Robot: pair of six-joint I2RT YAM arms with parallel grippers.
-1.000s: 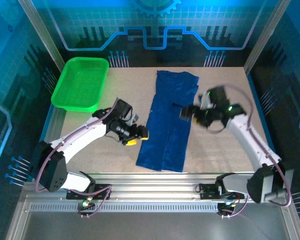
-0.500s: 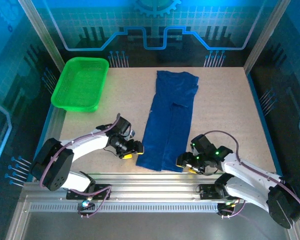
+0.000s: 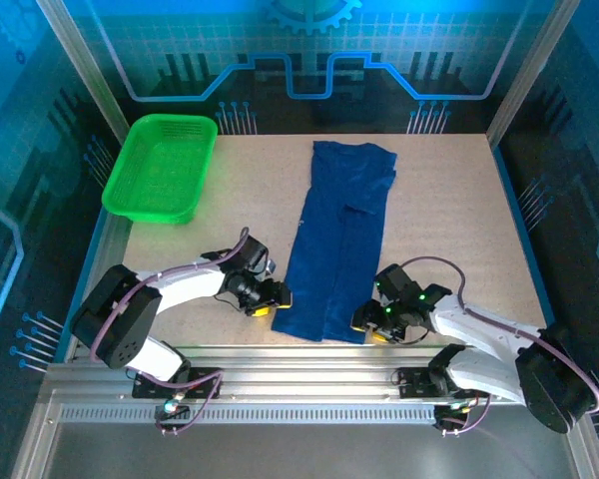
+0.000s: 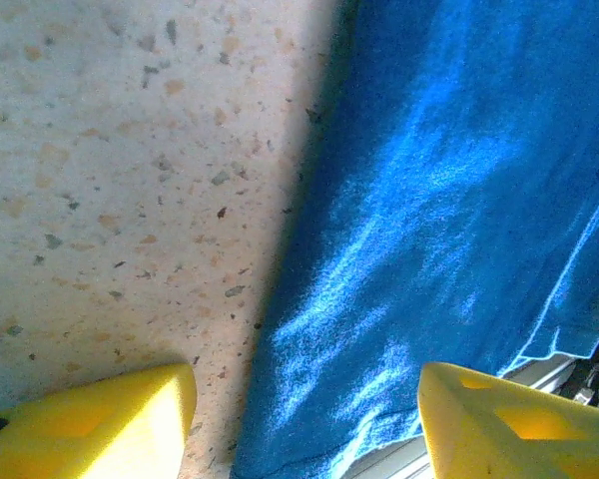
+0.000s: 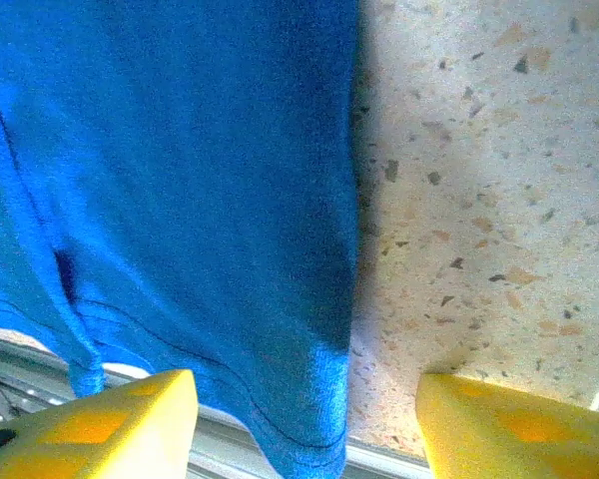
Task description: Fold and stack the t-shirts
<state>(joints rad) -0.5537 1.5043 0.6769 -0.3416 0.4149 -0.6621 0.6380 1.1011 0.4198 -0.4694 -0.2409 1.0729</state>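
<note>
Your blue t-shirt [image 3: 339,239] lies folded long on the tabletop [image 3: 449,220]. The left fingers [image 4: 90,424], released, straddle its edge at the 7 o'clock corner. The right fingers [image 5: 100,424], also released, straddle the 5 o'clock corner.

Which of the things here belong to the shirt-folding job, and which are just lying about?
Part of the job:
- blue t-shirt, lying as a long strip
- left gripper and right gripper, jaws open at the shirt's near corners

Just lying about:
- green basket, far left, apart from the shirt
</note>
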